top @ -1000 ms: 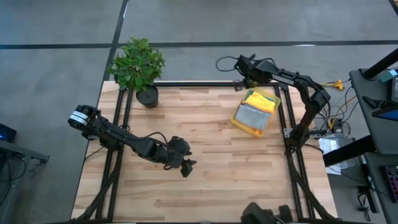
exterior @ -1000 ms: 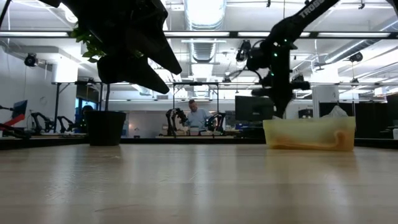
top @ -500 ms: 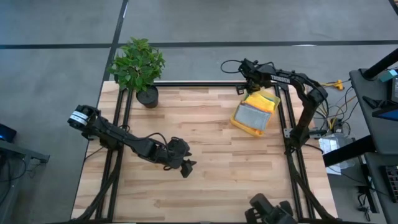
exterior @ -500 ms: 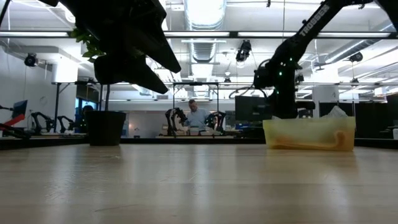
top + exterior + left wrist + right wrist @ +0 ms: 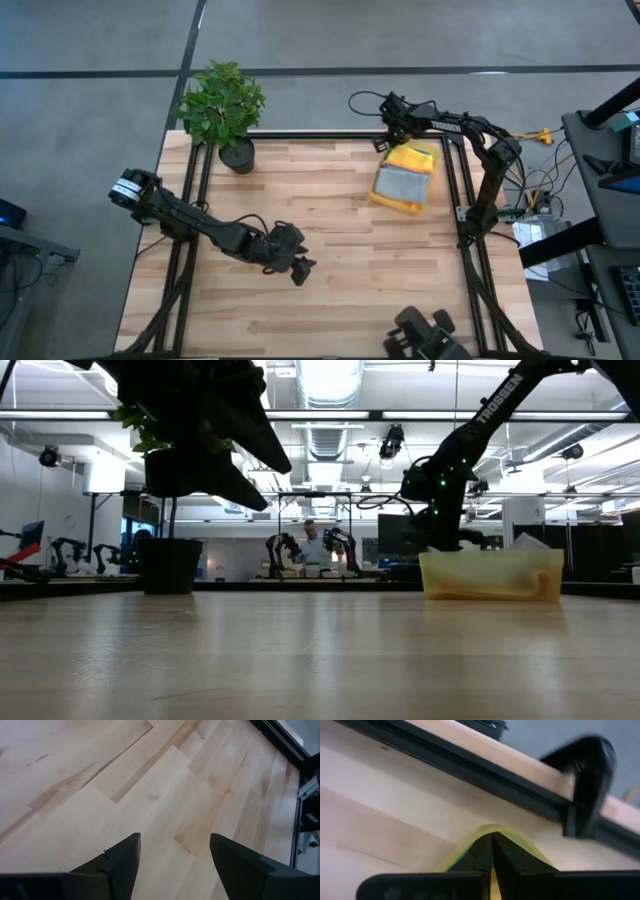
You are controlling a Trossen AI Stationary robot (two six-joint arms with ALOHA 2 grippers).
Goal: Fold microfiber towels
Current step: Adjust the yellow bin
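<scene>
A potted plant (image 5: 222, 110) stands at the far left corner of the wooden bench (image 5: 330, 300). The left pincer (image 5: 298, 268) hangs over the middle of the bench, a little to the near side, with its two fingers (image 5: 120, 862) apart and nothing between them; only bare wood shows under it.

More to the right, at the far right part of the bench, the yellow bin (image 5: 403, 179) lies with its long axis going from near-left to far-right, a bit turned against the bench edge. Inside it a light grey towel (image 5: 402, 183) lies folded on top, and a yellow towel (image 5: 415, 159) shows at the far end of the bin. The right pincer (image 5: 391, 141) is at the far corner of the bin, its fingers pressed together at the yellow rim.

In the low view the right arm carries white letters that read "TROSSEN" (image 5: 497, 400). Far behind the bench a person (image 5: 316, 546) is at a desk.
</scene>
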